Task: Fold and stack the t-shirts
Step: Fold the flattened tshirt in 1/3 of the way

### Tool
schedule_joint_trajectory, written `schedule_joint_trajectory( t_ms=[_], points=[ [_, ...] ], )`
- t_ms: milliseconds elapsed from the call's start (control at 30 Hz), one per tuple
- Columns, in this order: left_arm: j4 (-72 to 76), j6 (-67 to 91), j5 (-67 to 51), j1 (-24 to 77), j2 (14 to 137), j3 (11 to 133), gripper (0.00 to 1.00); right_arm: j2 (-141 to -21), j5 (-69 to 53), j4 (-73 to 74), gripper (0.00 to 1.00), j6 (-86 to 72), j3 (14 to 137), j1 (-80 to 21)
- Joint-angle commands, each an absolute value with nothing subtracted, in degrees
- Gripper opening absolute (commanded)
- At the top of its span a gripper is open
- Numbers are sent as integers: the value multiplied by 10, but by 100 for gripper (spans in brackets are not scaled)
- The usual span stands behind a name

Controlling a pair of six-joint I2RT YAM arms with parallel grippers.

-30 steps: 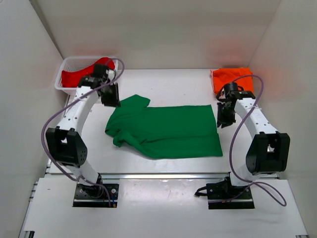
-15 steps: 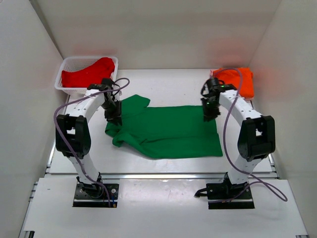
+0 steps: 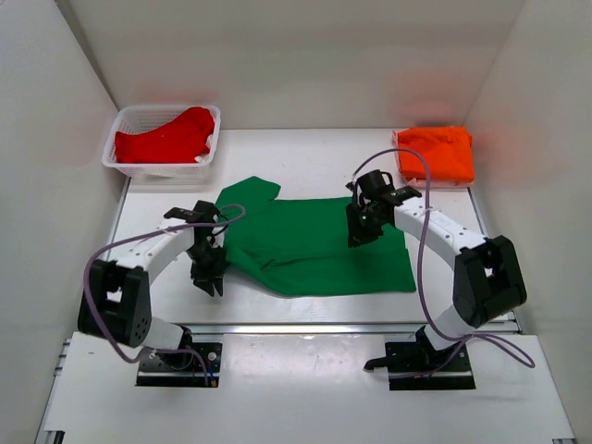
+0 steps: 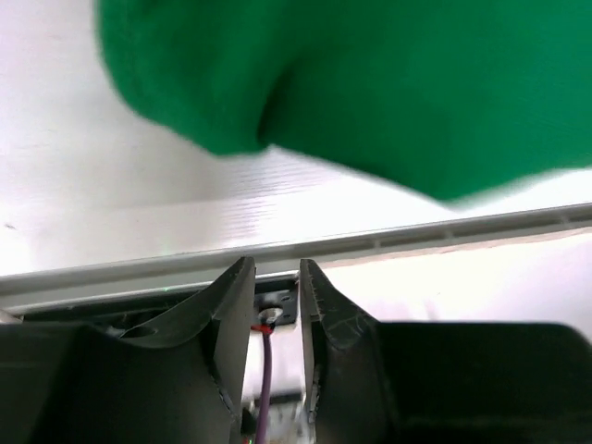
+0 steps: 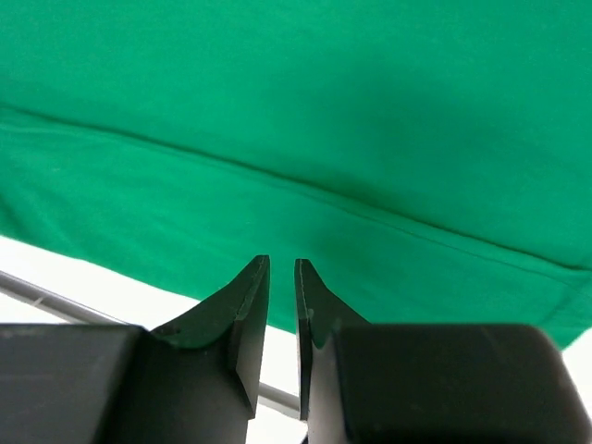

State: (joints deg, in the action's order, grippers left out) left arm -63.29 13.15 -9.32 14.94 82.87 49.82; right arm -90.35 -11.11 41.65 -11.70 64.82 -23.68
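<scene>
The green t-shirt (image 3: 314, 245) lies spread flat in the middle of the table, collar end to the left. My left gripper (image 3: 209, 270) hangs over bare table just off the shirt's lower left edge. In the left wrist view (image 4: 277, 264) its jaws are nearly together with nothing between them, and the green cloth (image 4: 370, 83) is ahead of them. My right gripper (image 3: 358, 228) hovers over the shirt's upper right part. Its jaws (image 5: 282, 261) are nearly together and empty above the green cloth (image 5: 324, 129). The orange t-shirt (image 3: 435, 154) lies folded at the back right. The red t-shirt (image 3: 171, 137) lies in the basket.
The white mesh basket (image 3: 125, 157) stands at the back left corner. White walls close in the table on the left, back and right. The metal rail (image 3: 305, 326) runs along the table's near edge and shows in the left wrist view (image 4: 444, 236).
My left gripper has swung from the shirt's upper left sleeve down to its lower left edge. My right gripper has moved left from near the orange shirt to over the green shirt.
</scene>
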Motion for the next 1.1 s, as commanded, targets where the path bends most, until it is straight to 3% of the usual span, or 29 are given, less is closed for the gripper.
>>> schedule_joint_trajectory(
  t_ms=[0, 100, 267, 433, 800, 1067],
  points=[
    [-616, 152, -93, 136, 739, 527, 38, -858, -150, 309, 14, -132, 619, -282],
    [-562, 205, -76, 109, 660, 519, 41, -825, -156, 207, 15, -150, 574, -334],
    [-409, 350, -83, 124, 500, 387, 48, -819, -111, 124, 17, -125, 561, -403],
    [-389, 405, -31, 103, 407, 335, 47, -840, -70, 55, 35, -30, 584, -481],
    [-397, 359, 161, 74, 420, 597, 56, -937, -107, -111, 52, 192, 608, -590],
    [-389, 355, 175, 66, 432, 661, 60, -1077, -83, -146, 52, 252, 711, -662]
  ],
)
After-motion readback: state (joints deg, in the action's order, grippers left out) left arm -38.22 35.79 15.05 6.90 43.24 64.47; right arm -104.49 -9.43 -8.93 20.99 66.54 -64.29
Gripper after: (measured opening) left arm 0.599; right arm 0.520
